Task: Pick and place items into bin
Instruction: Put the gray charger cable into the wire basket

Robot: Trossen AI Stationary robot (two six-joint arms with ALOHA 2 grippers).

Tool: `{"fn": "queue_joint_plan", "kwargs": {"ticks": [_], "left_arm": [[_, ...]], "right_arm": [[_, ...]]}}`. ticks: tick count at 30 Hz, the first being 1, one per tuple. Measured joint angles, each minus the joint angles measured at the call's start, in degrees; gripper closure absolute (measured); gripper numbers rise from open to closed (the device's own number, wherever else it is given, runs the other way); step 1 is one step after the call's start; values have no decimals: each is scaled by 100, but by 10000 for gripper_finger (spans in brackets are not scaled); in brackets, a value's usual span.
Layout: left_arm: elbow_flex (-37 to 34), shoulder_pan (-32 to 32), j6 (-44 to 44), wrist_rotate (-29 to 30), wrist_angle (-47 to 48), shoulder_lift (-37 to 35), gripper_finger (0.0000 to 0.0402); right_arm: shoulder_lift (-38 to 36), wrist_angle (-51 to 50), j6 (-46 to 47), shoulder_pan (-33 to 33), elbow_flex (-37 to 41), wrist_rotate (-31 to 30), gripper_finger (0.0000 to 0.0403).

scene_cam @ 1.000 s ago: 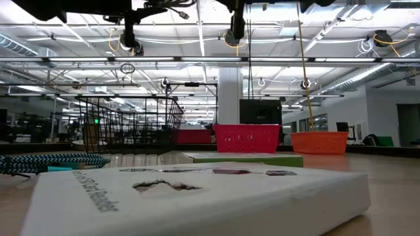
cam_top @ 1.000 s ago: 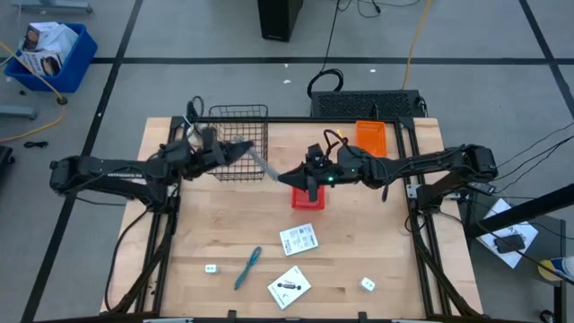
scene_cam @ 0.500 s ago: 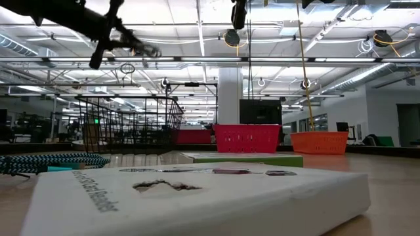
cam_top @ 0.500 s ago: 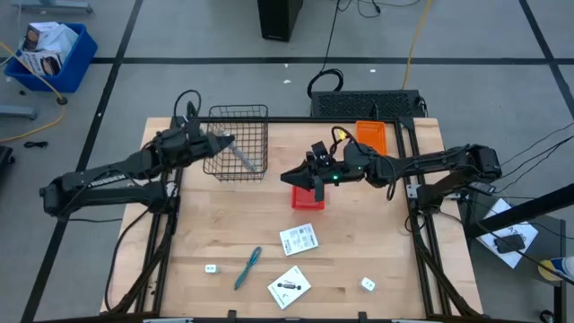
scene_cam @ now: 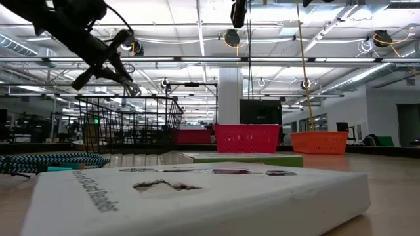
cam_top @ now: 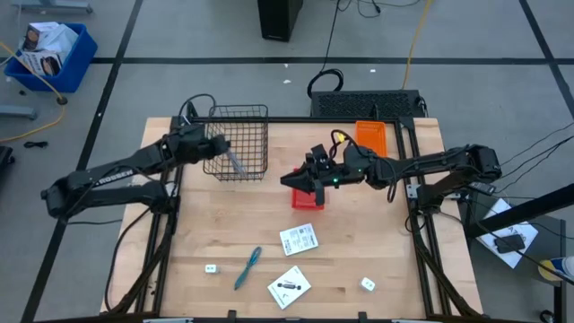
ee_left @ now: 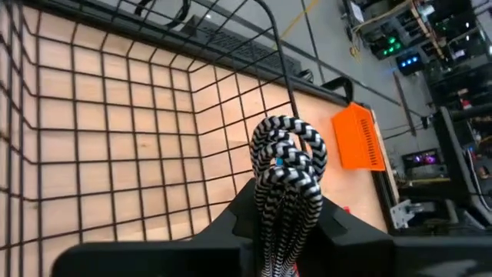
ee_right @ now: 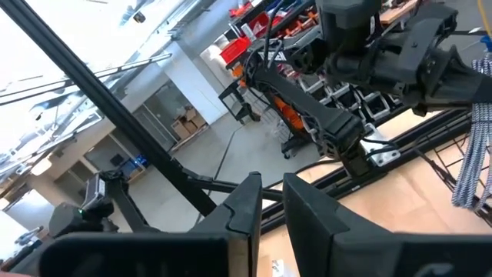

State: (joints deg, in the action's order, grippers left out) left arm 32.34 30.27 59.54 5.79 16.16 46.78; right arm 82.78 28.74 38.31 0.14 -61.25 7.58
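Left hand (ee_left: pixel 280 223) clamped on braided cable (ee_left: pixel 286 165) over wire basket (cam_top: pixel 238 144); wooden table (cam_top: pixel 359 242).

Overhead, tabletop, 2 wrist cams.

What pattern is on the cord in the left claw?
Black-and-white zigzag braid on the cord, clearest in the left wrist view.

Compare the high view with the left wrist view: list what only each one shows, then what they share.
Only the high view: the teal stick, two white packets, two tiny white blocks, the red bin, the right gripper above it. Only the left wrist view: the black-and-white braid pattern of the cable clamped in the left gripper. Both: the cable, the wire basket, the orange bin.
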Motion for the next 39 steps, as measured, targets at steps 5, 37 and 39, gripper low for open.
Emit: {"fn": "queue_joint_plan", "kwargs": {"ticks": [5,37,39], "left_arm": [[0,26,33,-44,6,254,325],[0,602,-76,801,-1228,474,270],[0,647,-48,687,-1214,474,264]], "right_arm": [[0,19,-28,2,0,1,352],[2,17,-44,0,-2,1,351],[2,17,-44,0,-2,4,351]]}}
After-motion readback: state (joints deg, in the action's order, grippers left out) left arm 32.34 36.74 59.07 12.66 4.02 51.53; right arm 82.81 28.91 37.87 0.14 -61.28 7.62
